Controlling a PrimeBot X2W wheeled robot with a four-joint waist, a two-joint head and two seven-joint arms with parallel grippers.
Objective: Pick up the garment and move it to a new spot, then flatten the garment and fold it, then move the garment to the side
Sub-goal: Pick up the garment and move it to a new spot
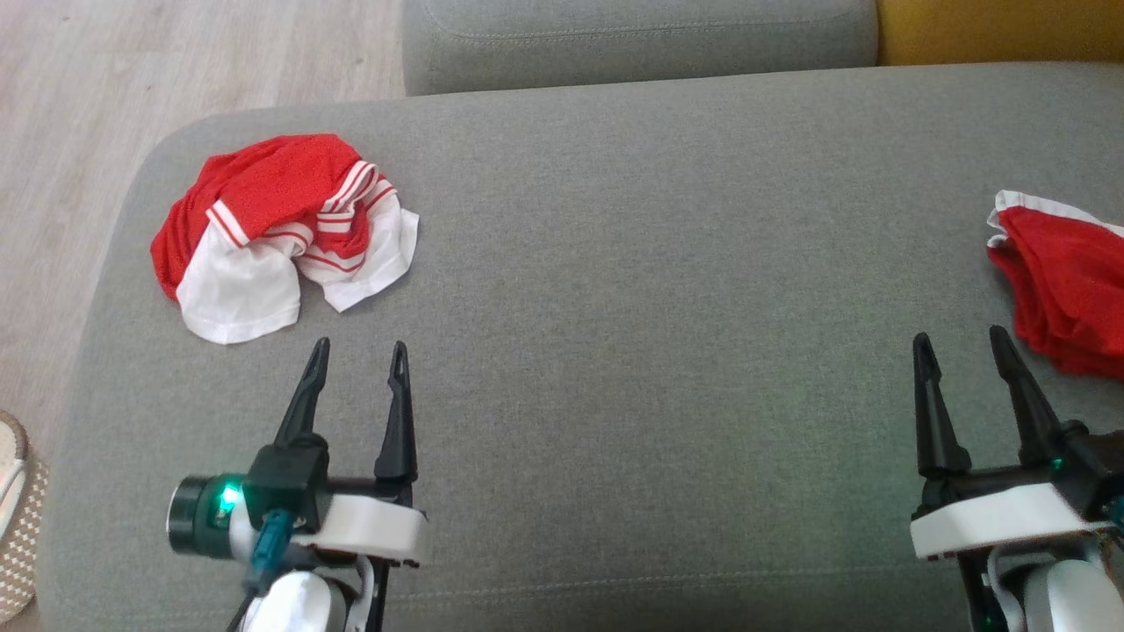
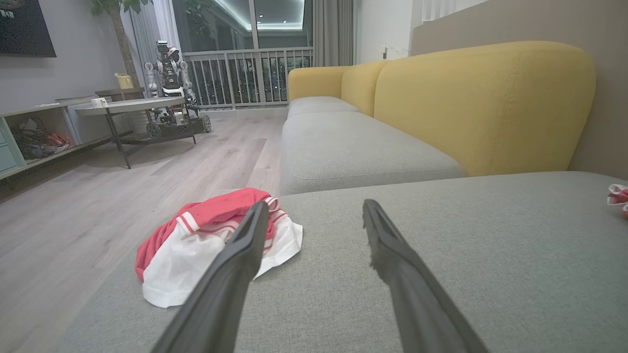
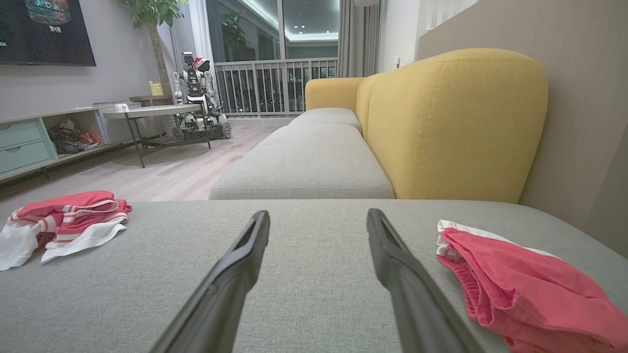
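Garment [image 1: 281, 233], crumpled red-and-white, lies at ten o'clock on the grey cushion [image 1: 659, 307], head view; left gripper [image 1: 360, 344] and right gripper [image 1: 959, 334] gape empty. Left wrist view adds a distant robot [image 2: 169, 73], eleven o'clock. Right wrist view: red cloth [image 3: 530, 279], four o'clock.

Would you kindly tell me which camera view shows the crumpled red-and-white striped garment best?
The head view: it looks down on the red-and-white garment, showing its whole outline unobstructed. The left wrist view sees it low, partly behind a finger of the left hand. The right wrist view shows it small, at the frame's left edge.
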